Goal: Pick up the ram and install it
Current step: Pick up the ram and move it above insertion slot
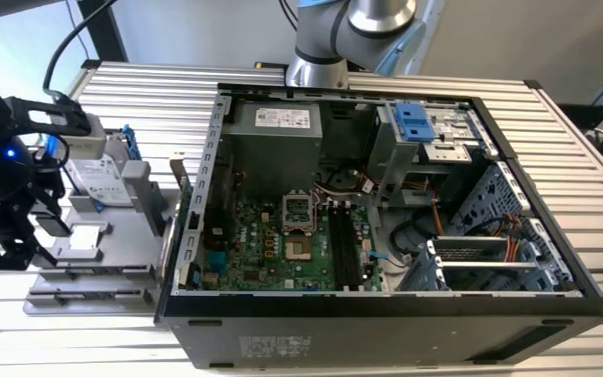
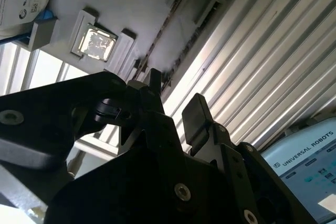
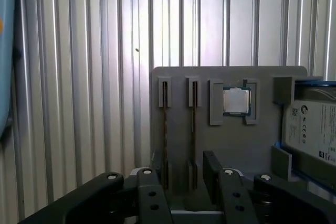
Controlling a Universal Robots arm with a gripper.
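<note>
Hanging above one end of the grey parts tray [image 3: 231,150], the black gripper [image 3: 184,174] has its two fingers [image 3: 212,171] spread well apart. Nothing is pinched between them, and neither finger touches the tray. Just beyond the fingertips, in the first wrist view, two narrow slots run along the tray. A ram stick [image 3: 165,124] stands edge-on in the slot nearest the tray's long edge, and a second ram stick [image 3: 192,124] stands edge-on in the slot beside it, parallel to the first; both are seated in the tray, not lifted. Past them, toward the tray's far edge, a small square silver processor chip [image 3: 235,100] lies flat in its own bracketed pocket. At the tray's other long edge a silver hard drive [image 3: 315,129] sits in a blue-trimmed frame. The tray rests on a ribbed aluminium table [image 3: 79,77] whose grooves run the same way as the slots. In the exterior view the tray lies at that view's left, just beside an open black computer case [image 1: 385,314] lying on its side on the same table. Inside it the green motherboard [image 1: 270,251] lies flat, with its long black memory slots [image 1: 349,247] side by side near the board's edge and a blue drive bracket [image 1: 414,122] in the far corner. Behind the case, at the table's far edge, stands the arm's silver base [image 1: 328,47]. In the second wrist view a handheld controller with a lit screen [image 2: 310,166] sits off the table's side.
</note>
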